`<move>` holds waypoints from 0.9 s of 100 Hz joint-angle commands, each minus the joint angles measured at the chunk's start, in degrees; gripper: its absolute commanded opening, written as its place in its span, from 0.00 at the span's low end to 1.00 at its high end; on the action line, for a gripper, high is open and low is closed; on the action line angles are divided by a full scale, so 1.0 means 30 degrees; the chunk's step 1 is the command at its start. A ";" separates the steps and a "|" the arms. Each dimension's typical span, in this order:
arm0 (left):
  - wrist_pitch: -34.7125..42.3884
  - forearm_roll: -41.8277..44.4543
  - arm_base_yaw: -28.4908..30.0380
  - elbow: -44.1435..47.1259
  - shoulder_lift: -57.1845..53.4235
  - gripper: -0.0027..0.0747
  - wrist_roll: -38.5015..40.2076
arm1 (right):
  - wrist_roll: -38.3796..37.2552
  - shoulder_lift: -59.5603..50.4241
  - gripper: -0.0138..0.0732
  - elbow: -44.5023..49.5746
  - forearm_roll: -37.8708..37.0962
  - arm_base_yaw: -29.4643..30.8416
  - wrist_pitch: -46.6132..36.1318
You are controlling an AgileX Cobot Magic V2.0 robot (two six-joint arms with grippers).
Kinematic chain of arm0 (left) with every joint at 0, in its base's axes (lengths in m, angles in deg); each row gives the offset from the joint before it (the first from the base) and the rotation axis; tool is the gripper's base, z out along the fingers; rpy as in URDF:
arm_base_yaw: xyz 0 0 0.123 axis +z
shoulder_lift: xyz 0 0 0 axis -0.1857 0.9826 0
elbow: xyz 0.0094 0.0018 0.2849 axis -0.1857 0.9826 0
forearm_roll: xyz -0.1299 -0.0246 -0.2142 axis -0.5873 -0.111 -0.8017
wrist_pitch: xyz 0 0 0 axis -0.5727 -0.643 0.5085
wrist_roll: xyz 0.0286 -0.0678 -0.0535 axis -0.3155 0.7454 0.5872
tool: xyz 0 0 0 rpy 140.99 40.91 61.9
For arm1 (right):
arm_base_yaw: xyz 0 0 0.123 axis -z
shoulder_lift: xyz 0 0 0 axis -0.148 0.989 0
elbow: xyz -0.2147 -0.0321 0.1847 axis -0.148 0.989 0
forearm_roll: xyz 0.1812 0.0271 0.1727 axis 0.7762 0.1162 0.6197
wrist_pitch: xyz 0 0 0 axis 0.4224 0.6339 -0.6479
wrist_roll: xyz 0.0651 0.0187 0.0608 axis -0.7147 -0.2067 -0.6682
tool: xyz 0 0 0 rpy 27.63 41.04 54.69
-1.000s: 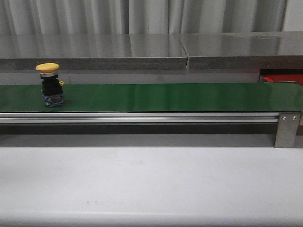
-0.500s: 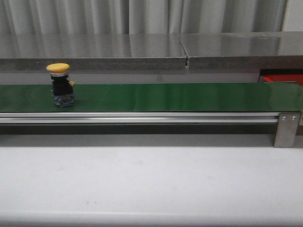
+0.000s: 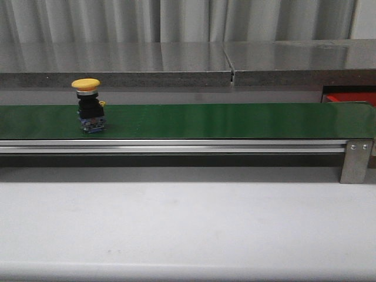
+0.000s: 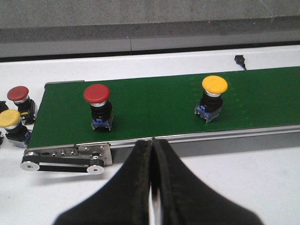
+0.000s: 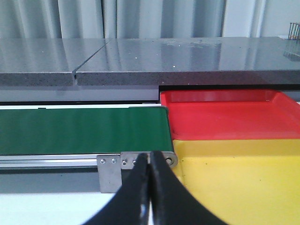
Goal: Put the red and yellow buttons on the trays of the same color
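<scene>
A yellow button [image 3: 86, 83] on a black and blue base rides upright on the green belt [image 3: 223, 120] toward its left end. In the left wrist view the same yellow button [image 4: 214, 85] and a red button [image 4: 97, 93] both stand on the belt [image 4: 154, 105], beyond my left gripper [image 4: 152, 143], which is shut and empty. Off the belt's end wait another red button [image 4: 18, 93] and another yellow one [image 4: 10, 118]. My right gripper [image 5: 150, 157] is shut and empty before the belt's other end, near the red tray [image 5: 225, 117] and yellow tray [image 5: 239, 173].
A grey steel shelf [image 3: 176, 59] runs behind the belt, with curtains beyond it. A metal bracket [image 3: 355, 160] closes the belt's right end, and a corner of the red tray [image 3: 349, 97] shows behind it. White tabletop [image 3: 188, 223] lies in front.
The yellow button has travelled rightward along the belt, from the far left edge to a little further in. Nothing else in the front view has moved.
</scene>
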 commanded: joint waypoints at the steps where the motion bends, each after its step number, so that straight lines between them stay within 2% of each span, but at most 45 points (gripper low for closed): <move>1: 0.1256 -0.0458 -0.0122 -0.0109 -0.1149 0.01 0.0067 | 0.0096 -0.0307 0.02 -0.0423 -0.0226 0.0113 -0.1406; 39: 0.0797 -0.0513 -0.0122 0.1899 -0.6168 0.01 0.0067 | 0.0096 -0.0307 0.02 -0.0423 -0.0226 0.0113 -0.1492; 56: 0.0633 -0.0513 -0.0122 0.1929 -0.6307 0.01 0.0067 | 0.0096 -0.0223 0.02 -0.0732 -0.0262 0.0092 -0.2457; 90: 0.0669 -0.0513 -0.0122 0.1929 -0.6307 0.01 0.0067 | 0.0096 0.3125 0.02 -0.4157 -0.1237 0.0092 -0.0627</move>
